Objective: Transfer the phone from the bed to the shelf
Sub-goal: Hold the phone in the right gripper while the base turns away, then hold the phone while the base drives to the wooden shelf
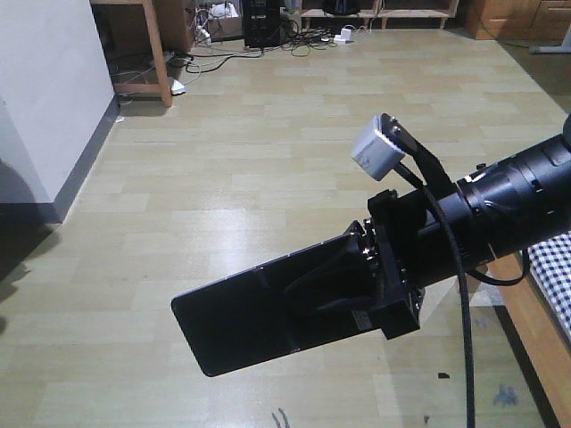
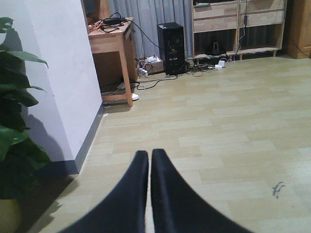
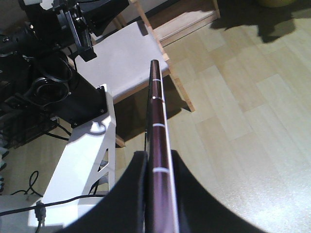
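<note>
Phone point(image 1: 236, 330) sits clamped in my right gripper point(image 3: 158, 158), one black finger pressed on each flat face. In the right wrist view I see it edge-on, a dark reddish rim with thin pale bands running away from the fingers. From the front camera it shows as a glossy black slab sticking out to the left of the gripper and tilted a little downward, held in the air over the pale plank floor point(image 1: 268, 160). It is clear of the bed point(image 1: 555, 267), of which I get only a strip of black-and-white check and a wooden side rail at the right edge of that view. A small white camera box point(image 1: 376, 147) rides on top of the right wrist, with a black cable hanging from it. My left gripper point(image 2: 149, 154) has its two dark fingers closed together with only a thin slit between them and nothing held. Its camera looks across the floor to the shelf point(image 2: 238, 22) against the far wall, well apart from both arms, with a black computer tower point(image 2: 171, 47) and a wooden desk point(image 2: 112, 41) to its left, and a leafy plant point(image 2: 14, 121) close by at the left edge.
</note>
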Controlling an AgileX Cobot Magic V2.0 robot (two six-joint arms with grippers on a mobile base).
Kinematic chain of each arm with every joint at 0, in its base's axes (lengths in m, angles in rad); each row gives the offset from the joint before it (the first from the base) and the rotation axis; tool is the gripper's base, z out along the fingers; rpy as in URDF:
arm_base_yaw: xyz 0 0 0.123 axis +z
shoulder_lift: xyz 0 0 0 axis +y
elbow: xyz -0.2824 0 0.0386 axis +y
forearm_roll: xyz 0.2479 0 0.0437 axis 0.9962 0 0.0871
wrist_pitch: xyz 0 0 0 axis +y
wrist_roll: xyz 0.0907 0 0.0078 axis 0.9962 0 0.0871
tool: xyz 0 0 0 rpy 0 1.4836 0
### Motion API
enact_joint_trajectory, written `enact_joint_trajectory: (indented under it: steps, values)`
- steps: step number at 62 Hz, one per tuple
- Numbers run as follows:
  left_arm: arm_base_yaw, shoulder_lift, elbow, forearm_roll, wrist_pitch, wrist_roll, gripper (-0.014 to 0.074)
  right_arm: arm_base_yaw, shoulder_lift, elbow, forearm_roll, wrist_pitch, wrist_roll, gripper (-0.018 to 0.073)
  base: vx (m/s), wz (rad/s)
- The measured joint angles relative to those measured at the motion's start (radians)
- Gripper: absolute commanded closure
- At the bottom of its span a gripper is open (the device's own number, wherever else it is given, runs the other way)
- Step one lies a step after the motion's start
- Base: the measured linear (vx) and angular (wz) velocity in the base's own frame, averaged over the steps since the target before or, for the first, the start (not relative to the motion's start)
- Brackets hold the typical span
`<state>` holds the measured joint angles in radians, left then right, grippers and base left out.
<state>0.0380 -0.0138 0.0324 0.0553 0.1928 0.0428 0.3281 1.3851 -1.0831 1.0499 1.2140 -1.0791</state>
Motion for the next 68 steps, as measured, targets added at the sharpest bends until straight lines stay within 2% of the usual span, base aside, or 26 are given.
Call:
enact_joint_trajectory:
  steps: [68]
  values:
    - [0.0, 0.0, 0.0, 0.0, 0.0, 0.0, 0.0596, 0.0, 0.0, 0.0, 0.0, 0.001, 0.0, 0.0561, 0.32, -0.08]
